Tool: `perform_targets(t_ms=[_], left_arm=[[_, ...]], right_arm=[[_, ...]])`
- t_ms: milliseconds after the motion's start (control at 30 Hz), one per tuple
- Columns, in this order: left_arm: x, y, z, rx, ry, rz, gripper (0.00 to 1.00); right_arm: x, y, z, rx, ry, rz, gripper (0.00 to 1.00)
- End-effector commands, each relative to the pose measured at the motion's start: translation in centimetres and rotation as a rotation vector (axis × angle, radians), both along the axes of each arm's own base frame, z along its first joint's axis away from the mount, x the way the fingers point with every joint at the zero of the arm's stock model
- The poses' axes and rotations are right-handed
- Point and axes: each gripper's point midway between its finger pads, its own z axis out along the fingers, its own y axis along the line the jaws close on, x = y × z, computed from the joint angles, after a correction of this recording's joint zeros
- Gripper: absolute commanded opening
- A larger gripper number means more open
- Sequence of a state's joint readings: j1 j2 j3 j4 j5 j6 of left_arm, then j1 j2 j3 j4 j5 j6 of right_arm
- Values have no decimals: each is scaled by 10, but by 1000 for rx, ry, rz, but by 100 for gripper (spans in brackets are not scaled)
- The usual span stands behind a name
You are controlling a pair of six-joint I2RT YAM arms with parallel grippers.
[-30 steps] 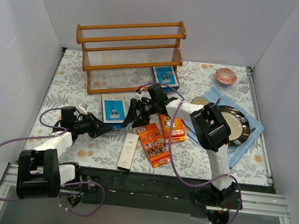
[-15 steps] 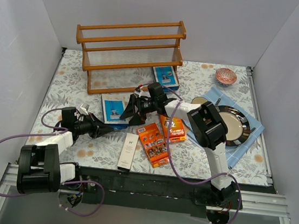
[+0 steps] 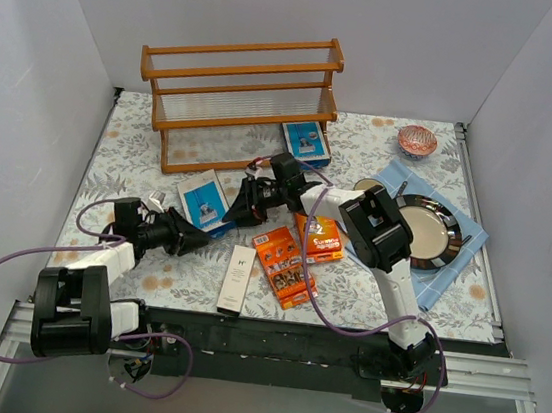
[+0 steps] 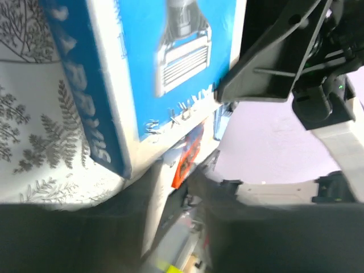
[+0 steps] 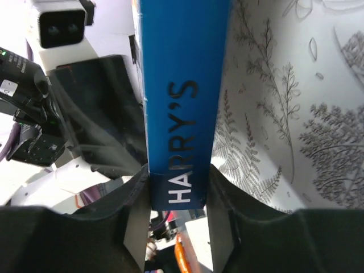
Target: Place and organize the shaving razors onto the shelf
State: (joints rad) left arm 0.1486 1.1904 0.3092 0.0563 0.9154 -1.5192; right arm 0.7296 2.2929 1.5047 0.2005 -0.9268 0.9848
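Observation:
One blue razor pack (image 3: 204, 198) lies tilted in front of the shelf (image 3: 241, 121), a reddish-brown wooden two-tier rack at the back. My right gripper (image 3: 236, 208) is shut on its right edge; the right wrist view shows the blue edge (image 5: 182, 85) pinched between the fingers (image 5: 135, 227). My left gripper (image 3: 189, 240) stands open just in front of the pack (image 4: 170, 57), apart from it. A second blue pack (image 3: 304, 142) rests by the shelf's right end. Two orange packs (image 3: 284, 265) (image 3: 321, 237) and a slim white box (image 3: 236, 277) lie flat nearer the front.
A blue cloth (image 3: 446, 273) at the right carries a dark-rimmed plate (image 3: 426, 230). A small red patterned bowl (image 3: 417, 140) stands at the back right. White walls close the table on three sides. Purple cables loop by both arms.
My right gripper moved left and closed on the blue pack's edge. My left gripper opened. The pack turned and shifted slightly left.

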Motion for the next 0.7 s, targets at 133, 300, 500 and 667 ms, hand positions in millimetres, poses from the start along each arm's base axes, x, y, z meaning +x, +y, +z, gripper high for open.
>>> perform_targets(t_ms=[133, 300, 500, 667], left_arm=[[12, 33, -15, 100, 98, 176, 76], [16, 42, -24, 87, 124, 228, 78], [11, 30, -29, -11, 139, 187, 79], [16, 24, -30, -55, 119, 165, 77]], right_arm=[[9, -1, 20, 88, -89, 9, 40], [10, -3, 30, 114, -98, 11, 36], [11, -2, 40, 137, -95, 7, 33], [12, 0, 47, 145, -97, 2, 33]])
